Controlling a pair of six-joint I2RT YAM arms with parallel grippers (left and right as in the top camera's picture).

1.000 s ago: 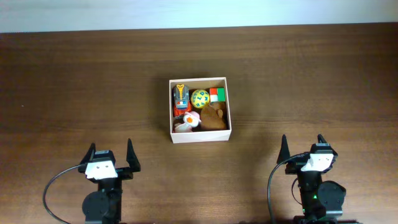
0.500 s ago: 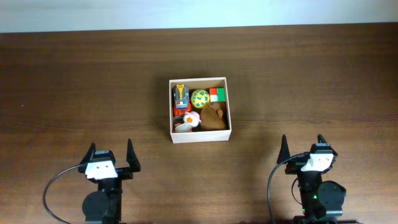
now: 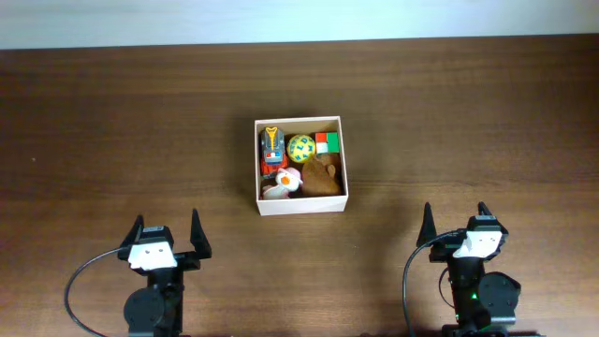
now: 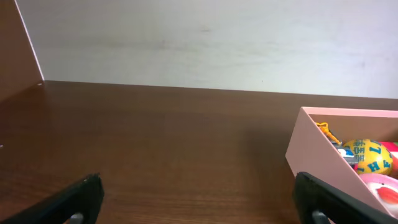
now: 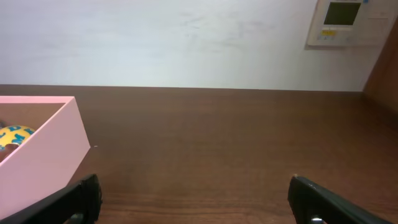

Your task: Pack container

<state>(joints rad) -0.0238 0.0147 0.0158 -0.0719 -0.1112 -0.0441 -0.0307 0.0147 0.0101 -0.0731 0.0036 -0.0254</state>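
Overhead, both arms sat at the near edge of the brown bench, one on each side, and both pointed toward the far wall. The left arm was low on the left and the right arm was low on the right. Each had a white block at its wrist and a black cable looping beside it. The left fingers were spread wide apart with nothing between them. The right fingers were spread wide apart too, and they held nothing. Neither pair touched anything. The container sat on the bench in the middle, farther out than both arms and well apart from them. It was full of small toys: a yellow ball, a brown plush toy, a red and green block, a little toy car and a pink and white toy. From the left wrist, the dark finger tips showed in the two bottom corners, and the container was off to the right. The ball had blue letters on it, and some looked like L, H and F. From the right wrist, the container was off to the left. A white wall panel with a small screen hung up high on the right, and its writing was too small to read.
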